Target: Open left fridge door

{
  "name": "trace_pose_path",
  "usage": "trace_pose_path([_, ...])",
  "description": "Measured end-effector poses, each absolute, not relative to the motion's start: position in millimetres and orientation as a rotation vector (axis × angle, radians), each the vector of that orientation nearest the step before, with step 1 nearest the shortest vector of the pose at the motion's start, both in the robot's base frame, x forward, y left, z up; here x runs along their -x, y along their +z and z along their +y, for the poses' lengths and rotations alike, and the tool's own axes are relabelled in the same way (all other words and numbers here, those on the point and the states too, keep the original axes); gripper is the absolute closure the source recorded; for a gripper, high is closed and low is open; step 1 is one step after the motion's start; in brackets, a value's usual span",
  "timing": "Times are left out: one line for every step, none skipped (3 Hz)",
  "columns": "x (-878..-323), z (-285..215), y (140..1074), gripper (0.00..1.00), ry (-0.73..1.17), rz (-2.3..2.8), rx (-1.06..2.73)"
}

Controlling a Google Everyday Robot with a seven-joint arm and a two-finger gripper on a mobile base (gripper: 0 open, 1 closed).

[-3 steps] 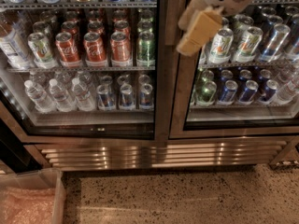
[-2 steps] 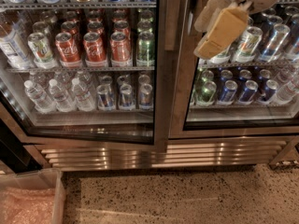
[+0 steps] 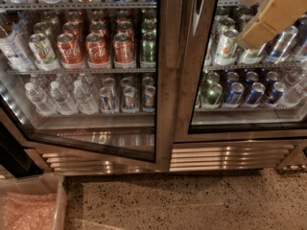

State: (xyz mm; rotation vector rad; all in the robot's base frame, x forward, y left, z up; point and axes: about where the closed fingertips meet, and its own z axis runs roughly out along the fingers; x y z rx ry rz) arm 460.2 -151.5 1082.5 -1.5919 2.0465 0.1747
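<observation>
Left fridge door (image 3: 165,90) fills the view from 9 to 12 o'clock. Its bottom edge sits skewed off the cabinet line, so it stands slightly ajar. Nearest, at 7 o'clock, a clear plastic bin (image 3: 29,200) rests on the speckled floor (image 3: 182,205). Beyond that, a ribbed steel grille (image 3: 225,157) runs under both doors. Behind the left glass, red cola cans (image 3: 98,49) sit above water bottles (image 3: 60,97). At 2 o'clock the tan gripper (image 3: 268,18) hangs before the right fridge door (image 3: 240,133), apart from the left one. The gripper is partly open.
</observation>
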Motion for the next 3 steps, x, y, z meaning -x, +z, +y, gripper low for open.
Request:
trace_pose_path([-464.8,-147.3,1085.7,0.1,0.167,2.026,1.582])
trace_pose_path([-464.9,-147.2,1085.7,0.0,0.167,2.026,1.581])
trace_pose_path([-464.9,-147.2,1085.7,0.0,0.167,2.026,1.581])
